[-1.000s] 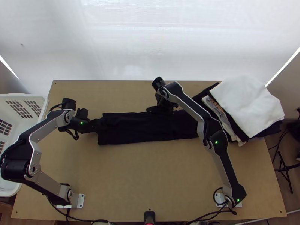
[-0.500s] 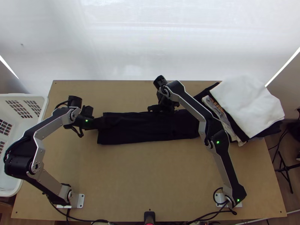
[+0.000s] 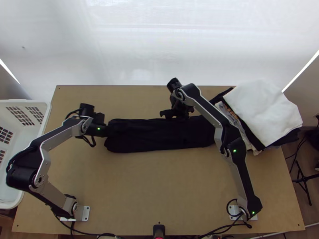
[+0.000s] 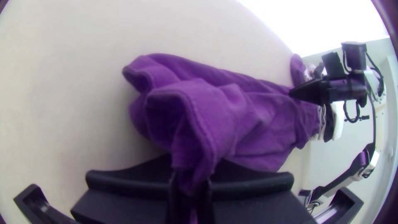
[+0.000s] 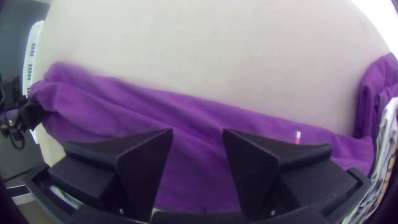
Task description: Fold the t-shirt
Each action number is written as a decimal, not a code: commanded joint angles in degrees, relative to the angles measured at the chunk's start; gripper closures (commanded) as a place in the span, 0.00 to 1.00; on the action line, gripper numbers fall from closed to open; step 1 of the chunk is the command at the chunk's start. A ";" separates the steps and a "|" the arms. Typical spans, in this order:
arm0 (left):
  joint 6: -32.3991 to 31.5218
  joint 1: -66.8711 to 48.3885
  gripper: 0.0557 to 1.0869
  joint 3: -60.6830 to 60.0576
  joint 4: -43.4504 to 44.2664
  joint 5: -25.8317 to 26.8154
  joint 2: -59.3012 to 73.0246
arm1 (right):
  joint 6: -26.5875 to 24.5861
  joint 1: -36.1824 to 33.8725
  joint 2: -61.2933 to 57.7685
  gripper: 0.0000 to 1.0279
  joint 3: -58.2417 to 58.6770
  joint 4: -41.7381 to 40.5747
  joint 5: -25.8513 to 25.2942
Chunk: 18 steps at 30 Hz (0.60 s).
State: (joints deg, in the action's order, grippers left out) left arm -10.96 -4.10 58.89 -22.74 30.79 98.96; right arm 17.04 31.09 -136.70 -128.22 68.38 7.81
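In the top view the black t-shirt (image 3: 159, 137) lies as a long folded strip across the table; it looks purple in the wrist views. My left gripper (image 3: 109, 130) is at its left end. The left wrist view has my left gripper (image 4: 190, 182) shut on the end of the t-shirt (image 4: 232, 112), which is lifted and bunched between the fingers. Over the strip's far edge, right of its middle, is my right gripper (image 3: 174, 115). Seen from the right wrist, my right gripper (image 5: 198, 137) stands open, its fingers apart above the t-shirt (image 5: 186, 112).
A pile of folded clothes with a white one (image 3: 265, 111) on top lies at the table's right, beside the strip's right end. A white basket (image 3: 24, 104) stands at the left edge. Bare table (image 3: 159, 187) lies in front of the strip.
My left gripper has moved right, and the t-shirt's left end has drawn in and become rounded. My right gripper has shifted slightly to the right.
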 commanded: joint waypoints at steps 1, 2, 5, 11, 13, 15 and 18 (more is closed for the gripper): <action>2.35 10.34 0.97 -1.59 -3.98 0.33 -6.94 | 0.01 -3.76 5.04 0.44 2.89 1.76 3.00; 3.75 13.24 0.97 -1.85 -5.29 0.77 -8.17 | -0.07 -4.64 6.63 0.44 4.12 1.76 3.52; 9.64 21.59 0.97 -2.20 -10.04 1.73 -10.28 | -0.69 -7.80 10.76 0.44 6.85 1.76 4.67; 20.81 35.91 0.97 -1.76 -14.17 2.79 -9.13 | -2.54 -13.07 17.35 0.44 11.07 1.76 5.72; 22.91 37.67 0.97 -1.06 -14.52 0.59 -9.05 | -3.06 -14.13 19.19 0.44 12.21 1.76 5.63; 23.62 37.85 0.97 -0.27 -14.70 -2.75 -9.48 | -3.15 -14.92 20.69 0.44 13.44 1.76 5.63; 23.97 34.24 0.97 0.26 -16.63 -4.95 -12.74 | -3.24 -15.53 22.71 0.44 15.20 1.67 5.63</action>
State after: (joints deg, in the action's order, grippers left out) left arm 8.91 28.42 57.89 -36.29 30.26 89.71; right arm 14.52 18.48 -119.33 -117.03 70.11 13.13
